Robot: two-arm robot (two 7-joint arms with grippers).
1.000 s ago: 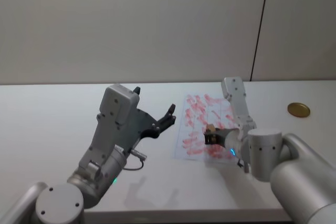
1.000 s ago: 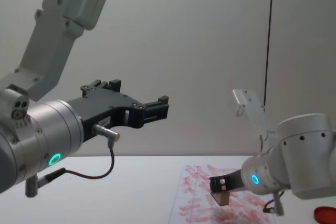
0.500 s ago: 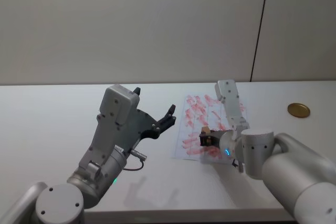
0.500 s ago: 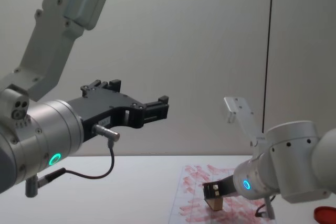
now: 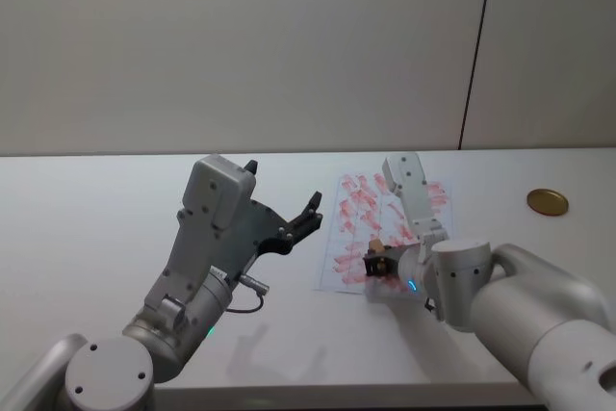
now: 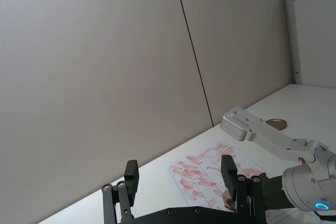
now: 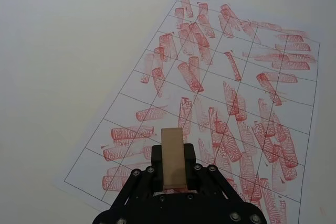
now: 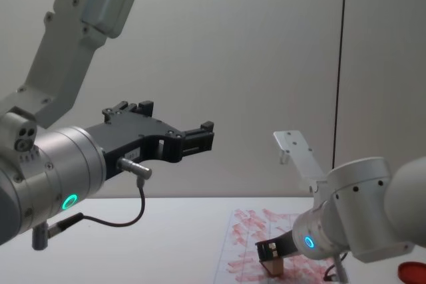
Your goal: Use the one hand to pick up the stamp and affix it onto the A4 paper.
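Stamp (image 8: 271, 267) stood upright in the grip of the right tool (image 7: 173, 172), whose black fingers were shut on its two sides, in the lower centre-right of the head view. It hung over the lower part of the A4 paper (image 5: 358, 207), which lay flat on the white desk (image 5: 96, 209) and was crowded with red oblong marks across its grid. From the chest view the block's lower end came down to the sheet, though whether it pressed on the paper could not be told. Left tool (image 6: 179, 182) was raised in the air at centre-left of the head view, beside the paper's left edge, its fingers spread wide with nothing between them. A gold round lid (image 5: 547, 201) lay flat at the right edge of the head view, well apart from the paper. A red ink pad (image 8: 413, 272) showed its red face at the lower right corner of the chest view, cut off by the frame.
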